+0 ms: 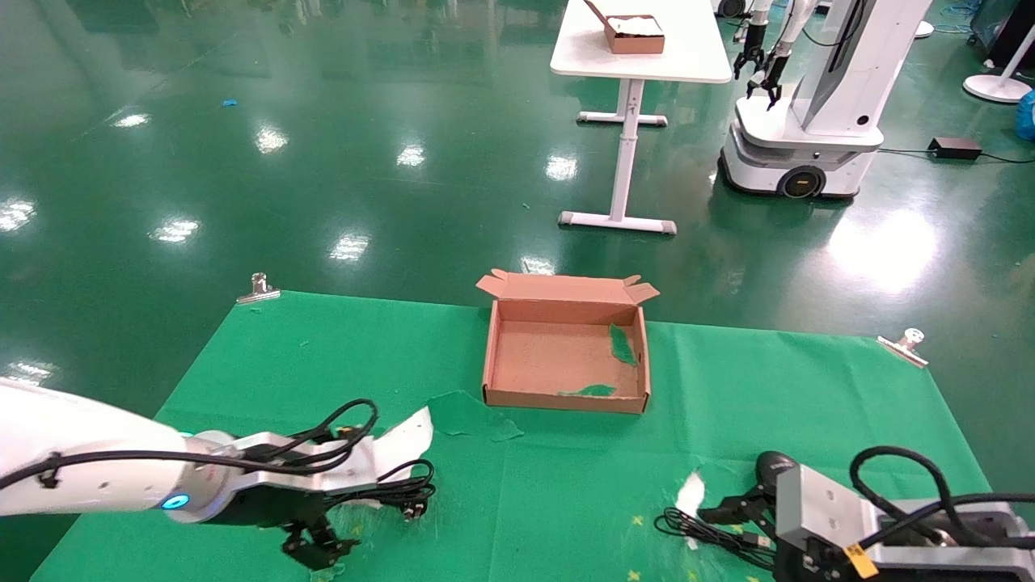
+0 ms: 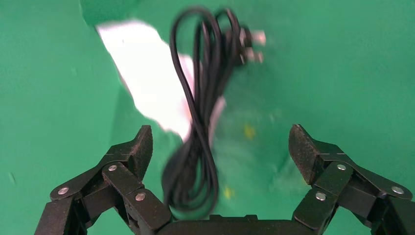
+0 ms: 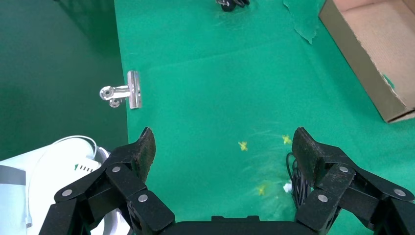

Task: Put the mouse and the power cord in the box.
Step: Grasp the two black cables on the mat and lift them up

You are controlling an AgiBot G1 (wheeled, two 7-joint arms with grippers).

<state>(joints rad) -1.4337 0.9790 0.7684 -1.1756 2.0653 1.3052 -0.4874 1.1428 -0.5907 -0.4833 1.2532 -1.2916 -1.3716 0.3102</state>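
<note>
Left wrist view: left gripper (image 2: pixel 220 152) spread wide, empty, straddling the power cord (image 2: pixel 198 117), which lies near-left of the box (image 1: pixel 566 347). Step: reaching for the cord; next it should drop and close on the loops. Right gripper (image 3: pixel 222 149) also open, near-right of the box, beside what's probably the mouse (image 1: pixel 775 469), partly hidden

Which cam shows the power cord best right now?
Left wrist view: the power cord lies looped on the green cloth between the open left gripper fingers, plug visible. Head view shows only part of it beside the arm. Right wrist view catches just a scrap at the frame edge.
</note>
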